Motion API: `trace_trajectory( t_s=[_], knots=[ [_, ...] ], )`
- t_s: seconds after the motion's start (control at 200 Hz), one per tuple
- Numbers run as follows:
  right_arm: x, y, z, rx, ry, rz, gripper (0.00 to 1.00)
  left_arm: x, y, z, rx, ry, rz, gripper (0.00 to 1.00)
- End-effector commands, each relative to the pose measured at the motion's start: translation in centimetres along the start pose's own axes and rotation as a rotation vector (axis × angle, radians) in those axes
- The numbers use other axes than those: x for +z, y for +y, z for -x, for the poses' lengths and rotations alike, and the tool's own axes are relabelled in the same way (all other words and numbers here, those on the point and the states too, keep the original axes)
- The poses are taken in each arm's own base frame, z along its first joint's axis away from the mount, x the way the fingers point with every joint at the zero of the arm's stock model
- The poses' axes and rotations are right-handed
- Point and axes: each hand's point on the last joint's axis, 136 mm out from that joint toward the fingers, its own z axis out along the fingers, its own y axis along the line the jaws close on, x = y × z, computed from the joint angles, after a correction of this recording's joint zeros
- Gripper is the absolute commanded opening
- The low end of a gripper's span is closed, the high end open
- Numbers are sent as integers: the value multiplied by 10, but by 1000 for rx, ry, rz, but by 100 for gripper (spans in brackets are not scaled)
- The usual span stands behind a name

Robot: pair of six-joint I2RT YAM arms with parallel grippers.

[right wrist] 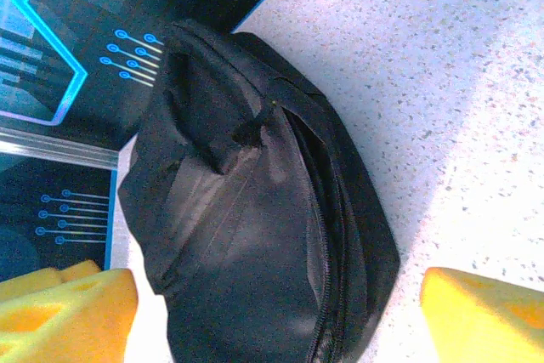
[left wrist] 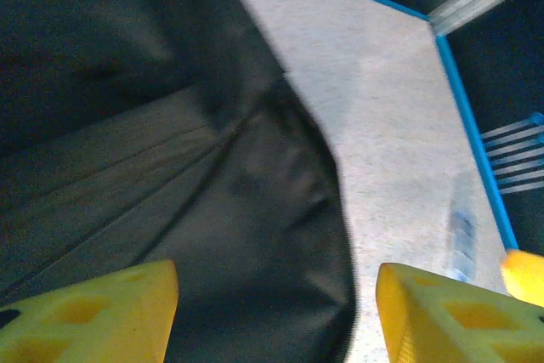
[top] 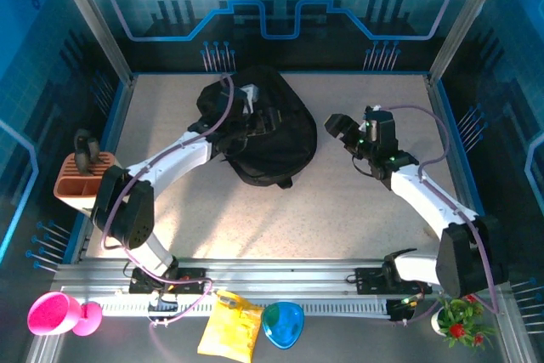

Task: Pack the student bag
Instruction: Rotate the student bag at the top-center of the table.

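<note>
Black fabric student bag [top: 289, 146] lies diagonally, far-left to near-right; left gripper [left wrist: 276, 295] and right gripper [right wrist: 279, 295] both gape empty

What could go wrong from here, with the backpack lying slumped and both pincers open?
1. The left pincer hangs open close over the backpack, whose fabric lies loose. Closing may pinch a fold rather than an edge.
2. The left arm's purple cable loops over the backpack and could snag on it.
3. The right pincer faces the zipper, which looks barely parted, so items may not go in.
</note>
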Motion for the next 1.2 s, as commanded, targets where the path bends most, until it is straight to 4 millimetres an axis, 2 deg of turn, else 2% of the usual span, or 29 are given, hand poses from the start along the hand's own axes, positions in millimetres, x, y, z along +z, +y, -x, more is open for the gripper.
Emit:
trace_trajectory(
  t_s=[0.0,0.18,0.32,0.45,0.625,0.75,0.89,1.196],
  knots=[
    [-4,-11,-7,-56,42,-42,91,-23,41,-3,-163,4,71,64],
    [3,-7,-22,-46,110,2,94,-45,113,-18,-370,-12,156,62],
    [11,1,-28,-30,151,46,93,-52,148,-25,-456,-29,184,56],
    [15,6,-34,-7,173,57,92,-50,179,-26,-499,-67,282,43],
    [19,11,-37,-1,184,64,91,-28,188,-16,-504,-71,282,39],
    [21,11,-37,3,186,53,89,-15,198,-12,-511,-68,300,30],
    [24,14,-41,-5,178,73,87,-2,195,-2,-503,-82,238,30],
    [38,8,-62,25,259,85,79,16,188,2,-489,-84,133,30]
  ],
)
